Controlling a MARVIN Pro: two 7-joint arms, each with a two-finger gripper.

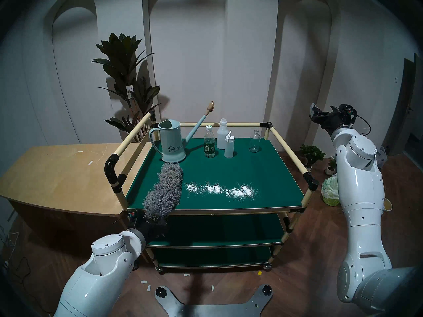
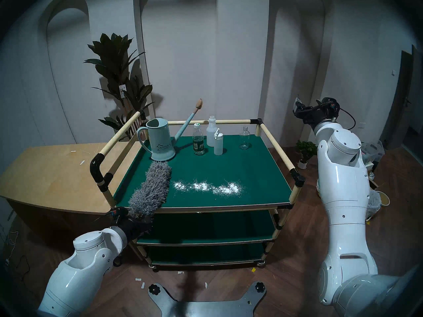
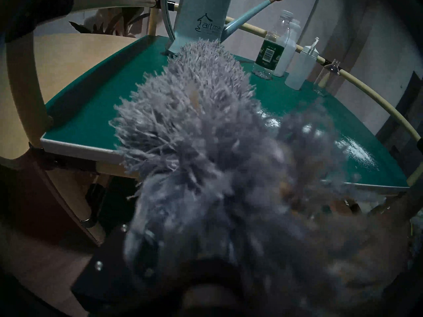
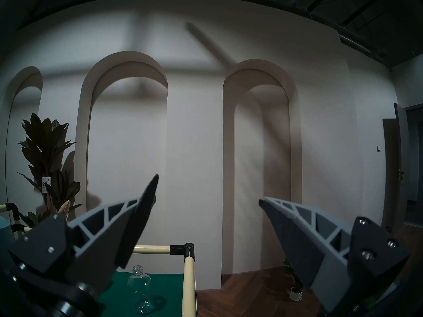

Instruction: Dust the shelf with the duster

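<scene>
Left claw [image 1: 153, 222] grips the fluffy grey microfibre duster [image 1: 165, 189], lying centre-left on the dark-green top shelf [image 1: 263, 172], beside white powder [image 1: 220, 189]. Right claw [image 4: 207, 214] open, idle. Next I'd sweep rightward.

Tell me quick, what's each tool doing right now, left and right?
Left tool: holding the duster, fingers hidden under the fluff, duster lying on the shelf.
Right tool: open, empty, raised beside the cart.

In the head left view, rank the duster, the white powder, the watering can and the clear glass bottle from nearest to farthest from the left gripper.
1. Duster, rising from the left gripper at the shelf's front-left.
2. White powder, front centre.
3. Watering can, back left.
4. Glass bottle, back right.
</scene>
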